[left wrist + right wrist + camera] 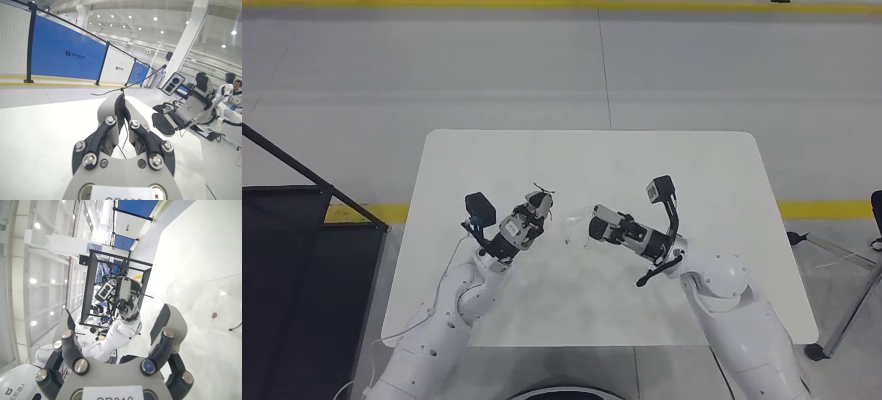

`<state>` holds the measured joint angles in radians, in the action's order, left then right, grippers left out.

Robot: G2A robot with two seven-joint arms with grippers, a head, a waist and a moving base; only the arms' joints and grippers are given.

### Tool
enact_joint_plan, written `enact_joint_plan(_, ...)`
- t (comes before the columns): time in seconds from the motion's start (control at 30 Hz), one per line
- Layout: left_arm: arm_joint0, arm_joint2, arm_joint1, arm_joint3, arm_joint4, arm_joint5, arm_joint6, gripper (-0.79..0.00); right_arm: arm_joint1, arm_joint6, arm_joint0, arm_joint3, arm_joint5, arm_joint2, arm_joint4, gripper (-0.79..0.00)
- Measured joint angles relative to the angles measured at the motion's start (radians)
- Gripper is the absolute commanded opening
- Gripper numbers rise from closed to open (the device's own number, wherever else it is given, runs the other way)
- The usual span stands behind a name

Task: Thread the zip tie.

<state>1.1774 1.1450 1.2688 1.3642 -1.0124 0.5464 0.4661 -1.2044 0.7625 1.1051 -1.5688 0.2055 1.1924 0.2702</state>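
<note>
Nearest me, over the middle of the white rounded-corner table and on its left half, my left gripper is pinched narrow on the thin black plastic zip tie, holding it clear of the tabletop. One strand runs down between the ribbed pads, and the small head sits just above the fingertips. A long thin strand crosses at the head and sticks out to both sides, one end much longer than the other. I cannot tell from here whether that strand already passes through the head or merely lies across it. Across from it, on the right half of the table, my right gripper stands wide and holds nothing, its fingers facing the left one with a gap between the two. My first worry is the grip. The strap looks slick and very thin against those pads, so any tug from the right side could let it swivel or slide out and drop onto the table. Second, the free end looks springy and is unsupported. If I bring the open fingers in off-line, I would likely brush it aside and bend it away from the head. Third, the two grippers are near each other, so a hasty approach risks fingers knocking together and jarring the tie loose.
</note>
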Motion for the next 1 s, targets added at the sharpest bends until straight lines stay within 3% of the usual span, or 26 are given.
enact_joint_plan(0.17, 0.016, -0.008, 0.005, 0.042, 0.031, -0.017, -0.013, -0.785, -0.002, -0.005, 0.009, -0.009, 0.019, -0.01, 0.012, 0.0)
enact_joint_plan(0.43, 0.041, -0.041, 0.026, 0.126, 0.205, -0.064, -0.02, -0.785, -0.017, -0.017, 0.015, 0.051, 0.217, -0.056, 0.066, 0.0)
enact_joint_plan(0.67, 0.045, -0.063, 0.042, 0.135, 0.29, -0.079, -0.01, -0.785, -0.038, -0.107, -0.017, 0.105, 0.284, -0.118, 0.017, -0.003)
enact_joint_plan(0.73, 0.051, -0.067, 0.045, 0.142, 0.292, -0.075, -0.013, -0.785, -0.044, -0.146, -0.026, 0.118, 0.294, -0.138, -0.013, -0.068)
enact_joint_plan(0.77, 0.054, -0.068, 0.045, 0.145, 0.291, -0.073, -0.015, -0.785, -0.047, -0.159, -0.03, 0.123, 0.297, -0.146, -0.024, -0.166)
enact_joint_plan(0.8, 0.058, -0.069, 0.046, 0.15, 0.291, -0.07, -0.016, -0.785, -0.05, -0.173, -0.033, 0.128, 0.303, -0.154, -0.032, -0.215)
enact_joint_plan(1.0, 0.068, -0.06, 0.049, 0.162, 0.307, -0.052, -0.032, -0.785, -0.058, -0.194, -0.042, 0.149, 0.331, -0.164, -0.039, -0.416)
